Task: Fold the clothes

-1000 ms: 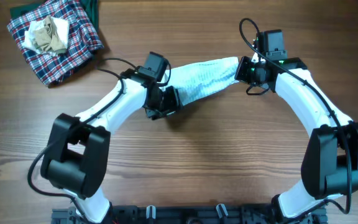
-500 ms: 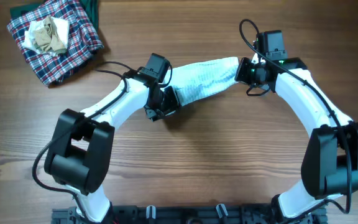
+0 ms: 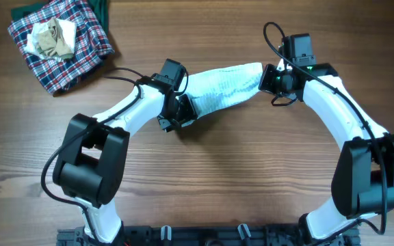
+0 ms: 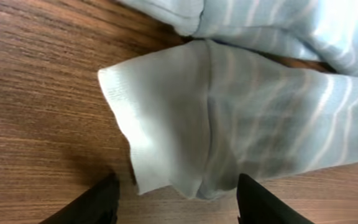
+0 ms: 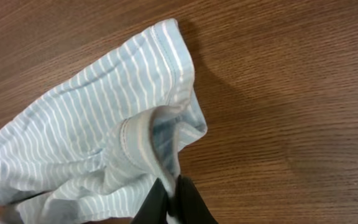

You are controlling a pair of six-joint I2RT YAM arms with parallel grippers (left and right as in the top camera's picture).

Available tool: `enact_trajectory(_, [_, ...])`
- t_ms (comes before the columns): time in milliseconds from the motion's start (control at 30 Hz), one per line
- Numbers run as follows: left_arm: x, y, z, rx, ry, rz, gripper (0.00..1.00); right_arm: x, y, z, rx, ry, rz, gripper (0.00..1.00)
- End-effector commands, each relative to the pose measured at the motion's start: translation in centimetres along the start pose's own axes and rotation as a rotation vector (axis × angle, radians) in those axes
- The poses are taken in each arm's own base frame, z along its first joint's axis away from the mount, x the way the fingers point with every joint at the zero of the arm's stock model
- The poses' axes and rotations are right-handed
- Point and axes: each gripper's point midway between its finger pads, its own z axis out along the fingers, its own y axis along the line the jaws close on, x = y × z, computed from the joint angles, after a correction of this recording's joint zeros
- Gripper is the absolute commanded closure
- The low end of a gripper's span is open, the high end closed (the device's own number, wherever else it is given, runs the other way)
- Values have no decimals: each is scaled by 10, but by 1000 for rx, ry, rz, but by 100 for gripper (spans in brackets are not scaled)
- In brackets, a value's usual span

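A light blue striped garment [image 3: 224, 85] lies stretched across the table between my two arms. My left gripper [image 3: 185, 109] is open at its lower left end; in the left wrist view [image 4: 176, 202] the black fingers sit apart, just below the garment's white hem [image 4: 160, 130], not touching it. My right gripper [image 3: 264, 80] is shut on the garment's upper right edge; in the right wrist view [image 5: 174, 193] the fingers pinch a fold of the striped fabric [image 5: 98, 124].
A pile of other clothes sits at the far left corner: a plaid shirt [image 3: 81, 48] with a crumpled beige cloth [image 3: 53, 37] on it and a dark green item [image 3: 101, 10] beneath. Bare wooden table [image 3: 217, 178] lies in front.
My left arm has shifted slightly, its elbow moving right. The garment and right arm have not visibly moved.
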Motion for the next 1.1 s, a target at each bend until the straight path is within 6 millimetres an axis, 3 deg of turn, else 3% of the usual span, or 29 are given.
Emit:
enact_trajectory(0, [2,9,13,-26,20,-27,42,-4,2,-7,-3,-21,-17,96])
enact_trajectory(67, [0,7,13,-18,12,-24,54,-4,2,-7,-3,-21,-17,95])
enact_trajectory(233, [-3,4,13,-6,0,-15,95,-4,2,-7,-3,-22,-17,96])
enact_trajectory(433, [-11,-4,9,19,-32,79,96,-14,7,-7,-23,-61,-19,96])
enact_trajectory(667, [-27,-31,-21,95,-128,160,96,-21,10,-7,-37,-88,11,96])
enact_trajectory(1067, [-44,-59,-50,199,-245,201,90,-10,2,34,-17,-28,63,96])
